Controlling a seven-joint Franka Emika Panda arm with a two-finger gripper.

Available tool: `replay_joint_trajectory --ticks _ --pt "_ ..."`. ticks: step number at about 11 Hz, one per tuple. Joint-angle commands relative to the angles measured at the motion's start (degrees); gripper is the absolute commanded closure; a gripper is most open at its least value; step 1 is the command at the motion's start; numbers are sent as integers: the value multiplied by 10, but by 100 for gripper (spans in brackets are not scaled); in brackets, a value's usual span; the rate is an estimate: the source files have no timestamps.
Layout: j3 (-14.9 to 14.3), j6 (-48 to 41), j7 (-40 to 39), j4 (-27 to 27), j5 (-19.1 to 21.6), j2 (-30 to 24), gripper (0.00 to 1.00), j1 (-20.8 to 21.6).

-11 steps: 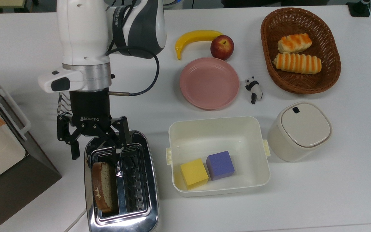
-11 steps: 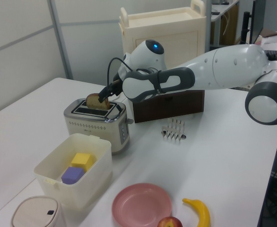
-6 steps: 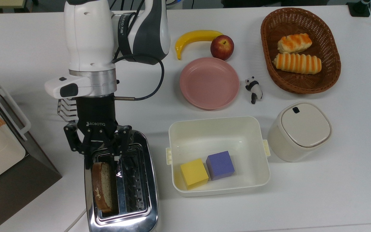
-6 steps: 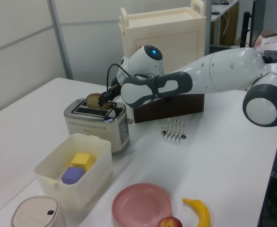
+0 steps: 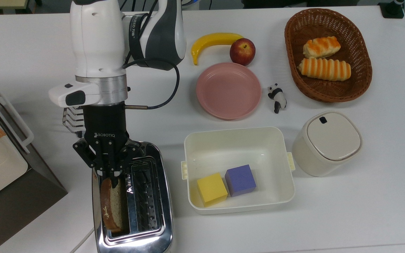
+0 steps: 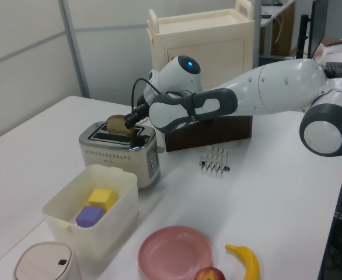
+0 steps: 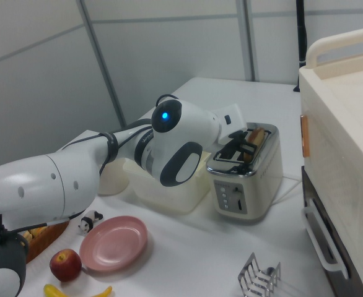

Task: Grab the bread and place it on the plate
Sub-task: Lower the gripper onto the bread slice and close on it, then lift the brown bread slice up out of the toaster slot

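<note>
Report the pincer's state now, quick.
Pincer: closed on the top edge of the brown wholemeal bread slice, which stands in a slot of the shiny chrome toaster.

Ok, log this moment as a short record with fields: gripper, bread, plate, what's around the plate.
gripper: shut on the bread at the slice's end nearest the arm
bread: on edge in the toaster's slot on the top view's left, top sticking out
plate: bare, on the table, apart from the toaster
around the plate: apple and banana above it in the top view, panda figure to its right, tub with two blocks below it
task state: bread not yet lifted out
</note>
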Motion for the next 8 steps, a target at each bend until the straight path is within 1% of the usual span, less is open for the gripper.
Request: replay_joint_trajectory --ticks 1,5,8 --pt "1 14 -12 -7 11 -10 100 1" --pt "1 21 -11 9 17 -18 100 -1" --pt "1 20 -8 9 57 -63 100 -1"
